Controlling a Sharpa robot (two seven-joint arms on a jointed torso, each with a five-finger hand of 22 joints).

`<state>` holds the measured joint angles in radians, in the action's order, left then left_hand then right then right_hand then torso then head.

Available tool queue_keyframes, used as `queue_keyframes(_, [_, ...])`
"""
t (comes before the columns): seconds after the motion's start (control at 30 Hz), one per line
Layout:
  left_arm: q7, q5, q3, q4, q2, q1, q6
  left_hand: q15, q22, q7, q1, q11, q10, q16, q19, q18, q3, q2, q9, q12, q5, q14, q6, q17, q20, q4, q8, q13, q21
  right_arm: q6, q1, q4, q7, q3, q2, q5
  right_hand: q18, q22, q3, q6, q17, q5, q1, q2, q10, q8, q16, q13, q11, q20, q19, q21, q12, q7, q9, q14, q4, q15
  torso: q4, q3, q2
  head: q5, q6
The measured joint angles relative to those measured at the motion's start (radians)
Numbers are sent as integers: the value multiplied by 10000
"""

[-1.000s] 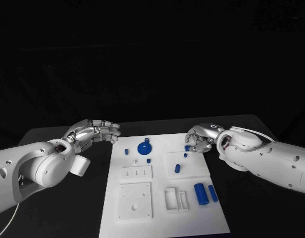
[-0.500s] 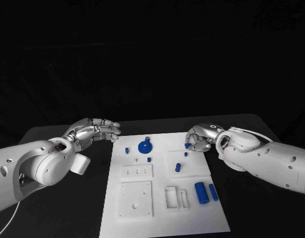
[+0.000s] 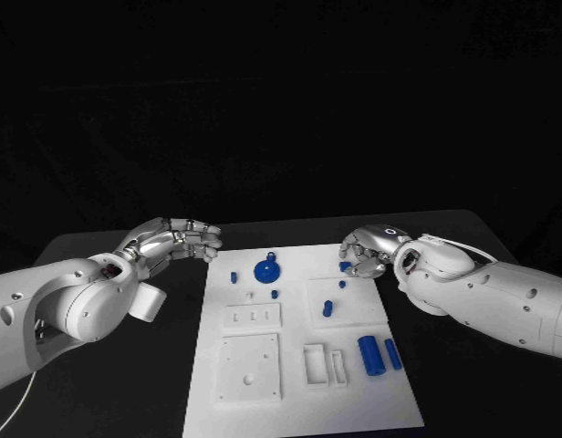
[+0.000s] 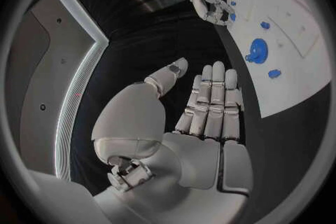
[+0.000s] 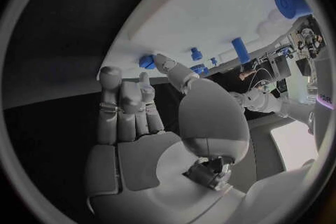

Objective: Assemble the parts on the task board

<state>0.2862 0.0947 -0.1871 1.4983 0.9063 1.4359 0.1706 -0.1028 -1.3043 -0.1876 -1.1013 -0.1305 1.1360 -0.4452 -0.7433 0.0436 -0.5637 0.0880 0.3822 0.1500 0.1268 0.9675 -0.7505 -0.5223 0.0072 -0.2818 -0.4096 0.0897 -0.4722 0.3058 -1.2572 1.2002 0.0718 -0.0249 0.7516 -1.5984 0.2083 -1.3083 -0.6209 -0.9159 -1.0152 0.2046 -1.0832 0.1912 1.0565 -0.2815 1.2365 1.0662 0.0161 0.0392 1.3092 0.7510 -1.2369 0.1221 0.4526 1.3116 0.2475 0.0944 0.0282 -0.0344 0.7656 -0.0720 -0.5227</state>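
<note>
Parts for the job are small blue pieces on the white board (image 3: 360,401), which lies flat in the middle of the black table (image 3: 123,383). A round blue wheel (image 3: 266,271) with a little tab sits near the far end of the board, with a small blue peg (image 3: 234,276) just beside it. Two more tiny pegs (image 3: 274,295) lie closer to the middle. Two long blue rolls (image 3: 372,354) lie side by side near the right edge. White blocks (image 3: 251,368) with holes and slots are on the board too.

The right hand (image 3: 364,252) is over the far right corner of the board. Its fingers (image 5: 120,102) are bent in a little, and the tips are right by a small blue piece (image 5: 147,61) there (I cannot tell if it holds the piece or just touches it).

The left hand (image 3: 176,241) hangs over the black table, just beside the board's left edge. Its fingers (image 4: 210,101) are straight and close together, the thumb (image 4: 165,79) is out to the side, and it holds nothing.
</note>
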Motion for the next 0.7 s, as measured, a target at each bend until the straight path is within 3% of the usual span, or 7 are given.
queue_keyframes(0.7, [-5, 5, -3, -51, -18, -10, -17, 0, 0, 0, 0, 0, 0, 0, 0, 0, 0, 0, 0, 0, 0, 0, 0, 0, 0, 0, 0, 0, 0, -212, 89, -125, 16, 9, -104, 7, 0, 0, -57, -1, -8, -42, 91, 90, 1, 0, 6, 1, 1, -2, 1, 0, 1, 0, -9, 0, -58, -1, -4, 0, -6, -12, -52])
